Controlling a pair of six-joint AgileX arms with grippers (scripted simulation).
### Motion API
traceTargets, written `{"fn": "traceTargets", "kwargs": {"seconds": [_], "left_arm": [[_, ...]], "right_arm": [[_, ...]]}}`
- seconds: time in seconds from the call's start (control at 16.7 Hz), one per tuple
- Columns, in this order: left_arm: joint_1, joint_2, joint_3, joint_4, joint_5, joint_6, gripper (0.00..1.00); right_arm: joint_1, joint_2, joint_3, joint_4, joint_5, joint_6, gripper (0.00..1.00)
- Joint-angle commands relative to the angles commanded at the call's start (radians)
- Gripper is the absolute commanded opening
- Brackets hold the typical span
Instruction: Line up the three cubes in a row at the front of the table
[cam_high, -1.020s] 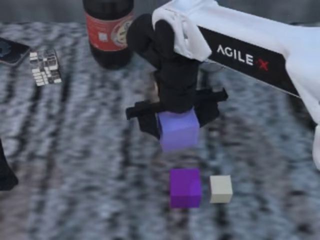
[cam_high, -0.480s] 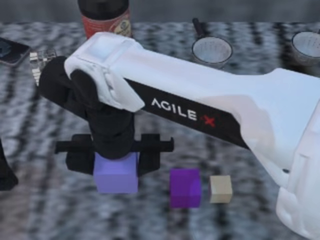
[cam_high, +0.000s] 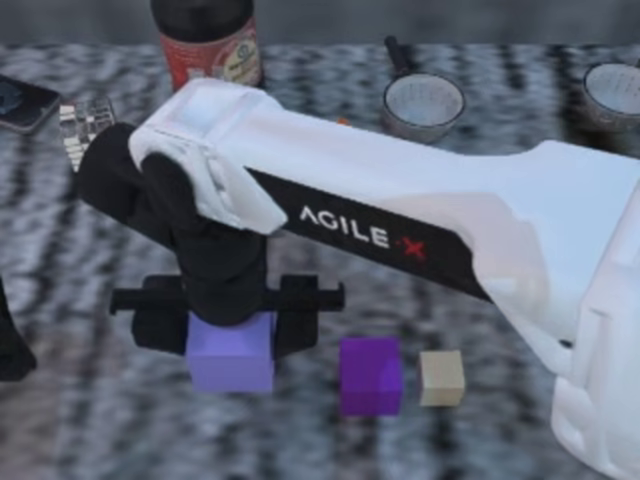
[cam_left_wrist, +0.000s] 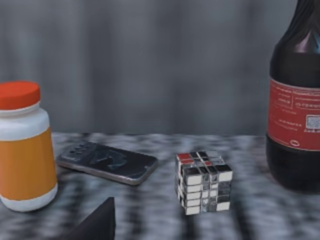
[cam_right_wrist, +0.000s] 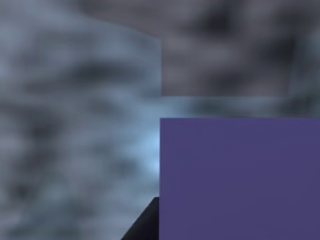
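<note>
The larger lavender-blue cube (cam_high: 232, 354) sits at the front of the table (cam_high: 110, 420), left of the deep purple cube (cam_high: 371, 375), with a gap between them. The small cream cube (cam_high: 442, 378) stands just right of the purple one. My right gripper (cam_high: 230, 320) reaches down from above and is shut on the lavender-blue cube, one black finger on each side. In the right wrist view that cube (cam_right_wrist: 240, 180) fills the near corner beside one dark fingertip (cam_right_wrist: 147, 225). My left arm (cam_high: 8, 345) is parked at the table's left edge.
At the back stand a dark bottle with a red label (cam_high: 205, 45), a phone (cam_high: 22, 100), a mirrored puzzle cube (cam_high: 88, 130) and two round metal cups (cam_high: 424, 103) (cam_high: 612, 90). The left wrist view also shows an orange jar (cam_left_wrist: 22, 147).
My right gripper carried the lavender-blue cube from the table's middle to the front left, then sank slightly with it. The purple and cream cubes have not moved.
</note>
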Motion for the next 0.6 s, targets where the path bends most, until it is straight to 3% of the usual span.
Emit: {"fn": "traceTargets", "kwargs": {"seconds": [0.36, 0.6], "left_arm": [[0.000, 0.000, 0.000, 0.000, 0.000, 0.000, 1.00], [0.000, 0.000, 0.000, 0.000, 0.000, 0.000, 1.00]], "right_arm": [[0.005, 0.024, -0.178, 0.201, 0.000, 0.002, 0.00], [0.006, 0.027, -0.190, 0.214, 0.000, 0.002, 0.00]]}}
